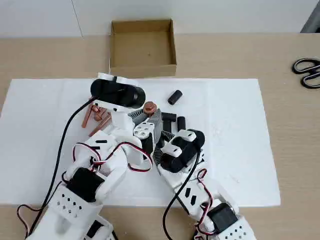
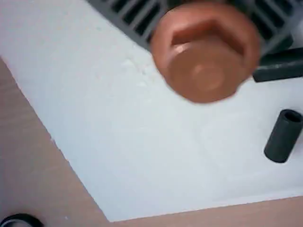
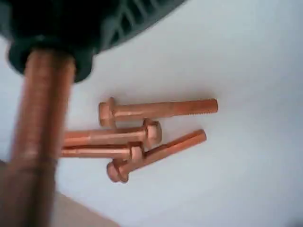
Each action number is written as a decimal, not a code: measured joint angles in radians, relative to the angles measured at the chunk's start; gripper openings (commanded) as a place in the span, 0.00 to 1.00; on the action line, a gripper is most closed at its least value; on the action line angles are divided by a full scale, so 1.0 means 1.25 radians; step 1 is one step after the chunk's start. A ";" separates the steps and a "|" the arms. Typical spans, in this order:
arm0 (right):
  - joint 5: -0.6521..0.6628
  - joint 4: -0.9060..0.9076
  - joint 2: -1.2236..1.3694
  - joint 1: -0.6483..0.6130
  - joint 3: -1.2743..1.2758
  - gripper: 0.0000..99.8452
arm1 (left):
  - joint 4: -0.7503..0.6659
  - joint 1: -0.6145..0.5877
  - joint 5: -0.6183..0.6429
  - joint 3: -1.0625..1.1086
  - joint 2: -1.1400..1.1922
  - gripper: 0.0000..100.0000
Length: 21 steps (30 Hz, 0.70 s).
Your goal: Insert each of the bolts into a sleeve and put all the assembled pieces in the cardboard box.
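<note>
Bolt [image 1: 149, 107] and sleeve [image 3: 81, 66] are held together above the middle of the paper [image 1: 240, 150], between the two arms. The right wrist view has the copper shank [image 3: 40, 118] just entering the black sleeve at its near end, most of the shank still outside. The left gripper [image 1: 148, 116] pinches the bolt just below the flanged head, which faces the left wrist camera [image 2: 206, 52] against the ribbed grey finger. The right gripper [image 3: 45, 47] is clamped around the sleeve, its dark finger pressed to the sleeve's side.

Four loose bolts [image 3: 142, 137] lie in a touching cluster on the paper, left of the grippers in the high view [image 1: 95, 117]. Three loose sleeves lie on the other side: one on its own [image 1: 174, 97] nearer the box, and two close together [image 1: 170, 118] just beside the right gripper. The left wrist view shows the lone one [image 2: 283, 136] lying on its side.

The box [image 1: 142, 70] stands open on the table [image 1: 280, 55], touching the paper's far edge, well apart from the held pair. Scissors [image 1: 307, 72] lie at the table's right edge.
</note>
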 measured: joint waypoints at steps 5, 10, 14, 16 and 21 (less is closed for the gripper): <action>0.000 0.000 0.000 0.000 0.000 0.00 | 0.053 0.002 0.000 0.000 -0.001 0.01; 0.000 0.001 0.001 -0.002 0.000 0.00 | 0.098 0.004 0.000 -0.002 -0.001 0.01; 0.000 0.002 0.001 -0.004 0.000 0.00 | 0.117 0.004 0.000 -0.004 -0.009 0.01; 0.000 0.002 0.001 -0.004 0.000 0.00 | 0.119 0.004 0.000 -0.004 -0.009 0.01; 0.000 0.002 0.002 -0.006 0.000 0.00 | 0.119 0.012 -0.009 0.017 -0.017 0.01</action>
